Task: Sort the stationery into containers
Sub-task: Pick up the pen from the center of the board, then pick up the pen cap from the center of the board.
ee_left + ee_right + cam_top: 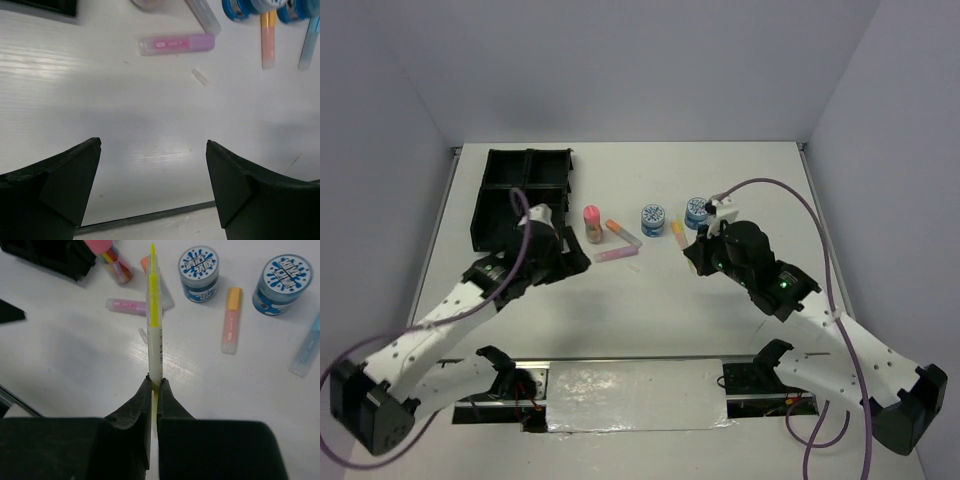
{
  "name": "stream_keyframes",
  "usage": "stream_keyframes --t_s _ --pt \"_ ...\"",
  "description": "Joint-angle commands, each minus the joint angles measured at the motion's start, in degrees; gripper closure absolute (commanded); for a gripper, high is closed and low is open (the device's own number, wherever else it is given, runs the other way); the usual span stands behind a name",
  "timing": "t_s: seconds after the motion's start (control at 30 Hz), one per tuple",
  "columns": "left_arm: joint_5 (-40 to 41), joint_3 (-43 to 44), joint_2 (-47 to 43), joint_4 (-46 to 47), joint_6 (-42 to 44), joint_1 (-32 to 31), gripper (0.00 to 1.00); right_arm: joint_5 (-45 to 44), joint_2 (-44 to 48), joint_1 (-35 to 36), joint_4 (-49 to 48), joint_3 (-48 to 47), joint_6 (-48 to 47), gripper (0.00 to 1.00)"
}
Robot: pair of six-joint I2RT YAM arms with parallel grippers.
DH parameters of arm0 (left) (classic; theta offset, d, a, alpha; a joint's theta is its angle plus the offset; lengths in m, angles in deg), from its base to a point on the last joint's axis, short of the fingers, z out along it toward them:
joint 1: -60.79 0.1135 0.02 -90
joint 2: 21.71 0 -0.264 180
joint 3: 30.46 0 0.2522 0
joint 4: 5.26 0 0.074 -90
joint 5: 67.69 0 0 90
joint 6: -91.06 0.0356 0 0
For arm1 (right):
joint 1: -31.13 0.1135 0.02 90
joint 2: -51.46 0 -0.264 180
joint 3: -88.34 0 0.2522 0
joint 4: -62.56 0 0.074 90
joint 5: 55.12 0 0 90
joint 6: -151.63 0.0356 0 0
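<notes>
My right gripper point(154, 381) is shut on a thin yellow-green pen point(154, 320), which sticks out ahead of the jaws above the table. Beyond it stand two round blue-patterned tins point(199, 272) point(281, 276), with an orange marker point(231, 320) between them and a light-blue marker point(306, 352) at the right. A pink marker point(125, 306) and a pink-capped tube point(112, 260) lie to the left. The black divided tray point(480, 215) sits at the far left. My left gripper point(154, 142) hangs open over bare table, short of the pink marker point(177, 44).
A small clear scrap point(200, 77) lies on the table near the pink marker. Another orange-tipped marker point(623, 232) lies beside the pink-capped tube point(591, 223). White walls close off the table at the back and on both sides.
</notes>
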Motion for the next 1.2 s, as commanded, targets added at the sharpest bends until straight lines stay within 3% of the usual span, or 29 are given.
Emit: stream_keyframes --t_s 0.0,0.27,0.6,1.17 --pt "12.1 3.9 8.0 5.5 -13.8 -8.6 0.02 -8.2 3.3 0.2 2.5 0.0 7.4 1.00" --pt "15.6 16.5 32.4 3.8 -27.6 -11.2 0.14 -7.3 16.4 0.2 2.1 3.0 8.2 1.00" --pt "9.7 32.3 54.5 -1.8 -34.9 -12.9 0.19 -1.9 16.8 0.3 -1.3 6.7 5.6 1.00" --pt "9.1 35.4 60.3 -8.3 -38.8 -15.2 0.23 1.2 21.3 0.2 -1.6 8.4 3.9 1.00"
